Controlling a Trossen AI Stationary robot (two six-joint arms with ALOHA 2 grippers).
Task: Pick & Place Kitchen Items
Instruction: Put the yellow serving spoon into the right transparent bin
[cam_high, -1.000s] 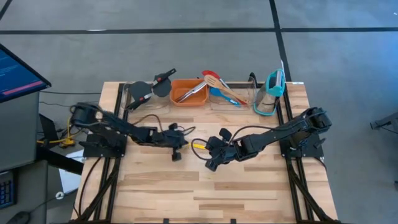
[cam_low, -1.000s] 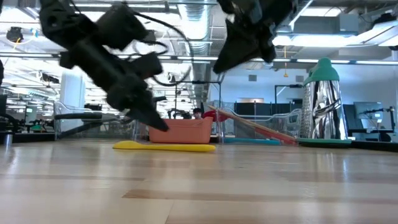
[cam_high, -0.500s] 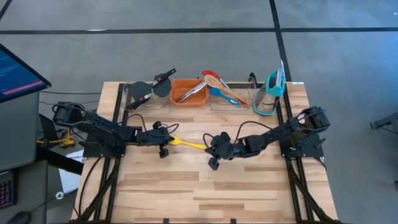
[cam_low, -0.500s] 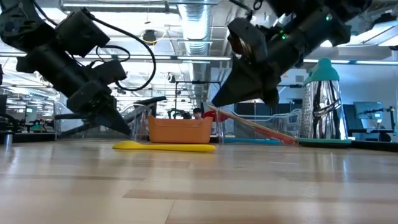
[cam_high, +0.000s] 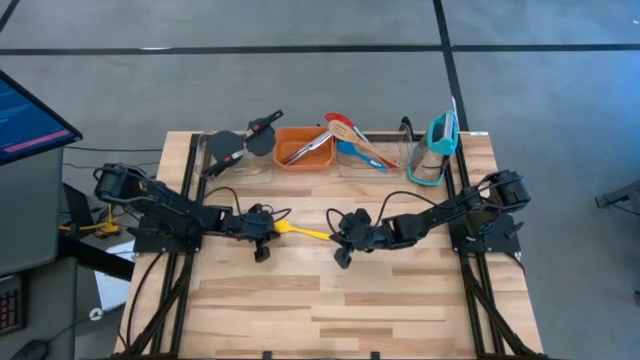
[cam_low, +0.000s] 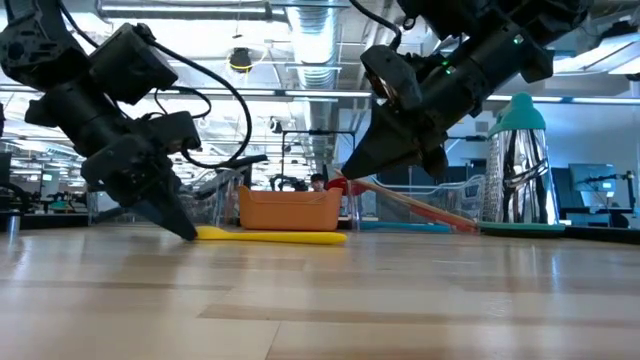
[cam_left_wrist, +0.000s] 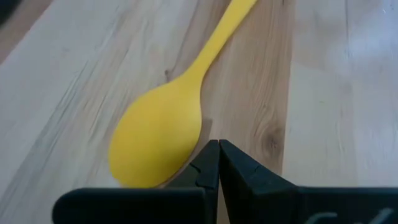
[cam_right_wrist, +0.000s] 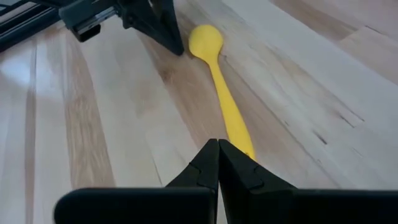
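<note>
Two clenched empty hands, left hand (cam_high: 272, 229), right hand (cam_high: 335, 236), smooth yellow spoon (cam_high: 303, 232) between, pale wood table (cam_high: 330, 300).

Table (cam_high: 330, 300): light wood planks, smooth, faint sheen.
Yellow spoon (cam_left_wrist: 163, 134): smooth matt plastic.
Orange bin (cam_high: 305, 148): plastic.
Grater (cam_low: 520, 165): shiny metal.

Spoon (cam_high: 303, 232) flat on table (cam_high: 400, 300), left gripper (cam_high: 272, 228) at its bowl, right gripper (cam_high: 334, 236) at its handle
</note>
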